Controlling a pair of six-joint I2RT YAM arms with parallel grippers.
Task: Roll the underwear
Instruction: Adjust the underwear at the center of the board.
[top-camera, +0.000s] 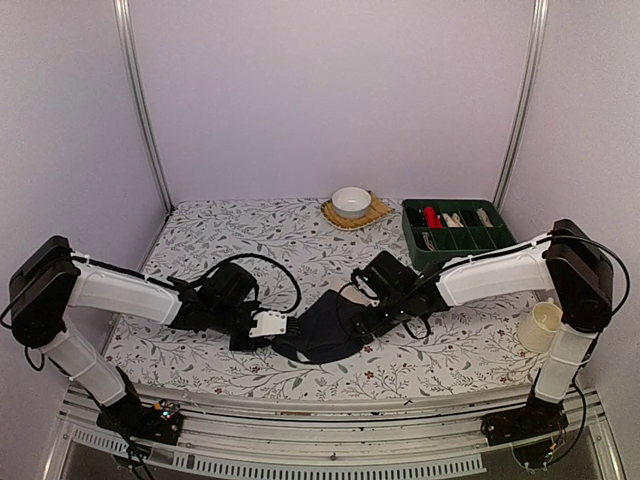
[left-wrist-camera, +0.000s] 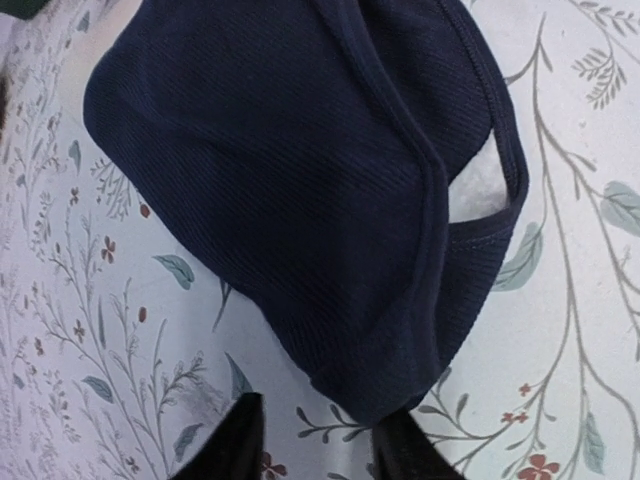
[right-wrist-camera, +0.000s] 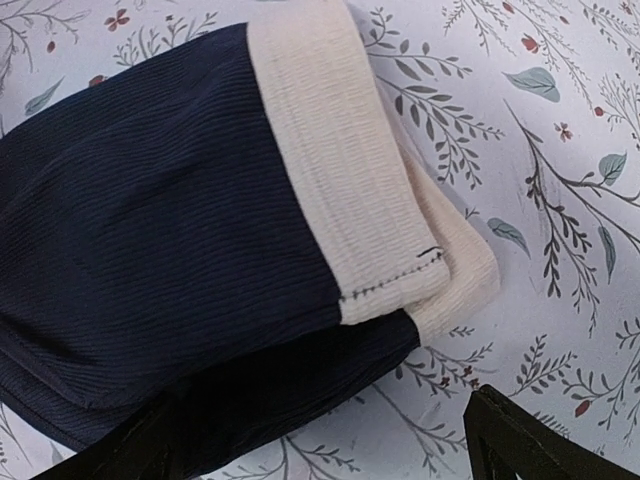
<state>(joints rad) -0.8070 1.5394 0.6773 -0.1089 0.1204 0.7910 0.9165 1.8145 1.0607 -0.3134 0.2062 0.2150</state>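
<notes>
The underwear (top-camera: 325, 330) is a dark navy, almost black, cloth heap at the table's near middle; I cannot tell one garment from two. No orange-red tag shows. My left gripper (top-camera: 283, 327) is at its left edge. In the left wrist view this gripper (left-wrist-camera: 315, 452) is open, and a folded corner of the cloth (left-wrist-camera: 300, 200) lies just ahead of the fingertips (left-wrist-camera: 235, 440). My right gripper (top-camera: 365, 318) is at the heap's right side. It (right-wrist-camera: 320, 455) is open and straddles the cloth (right-wrist-camera: 150, 250) near its folded cream waistband (right-wrist-camera: 340, 170).
A white bowl (top-camera: 351, 200) sits on a woven mat at the back middle. A green divided tray (top-camera: 455, 232) with small items stands at the back right. A cream cup (top-camera: 541, 325) stands by the right arm's base. The table has a floral cloth.
</notes>
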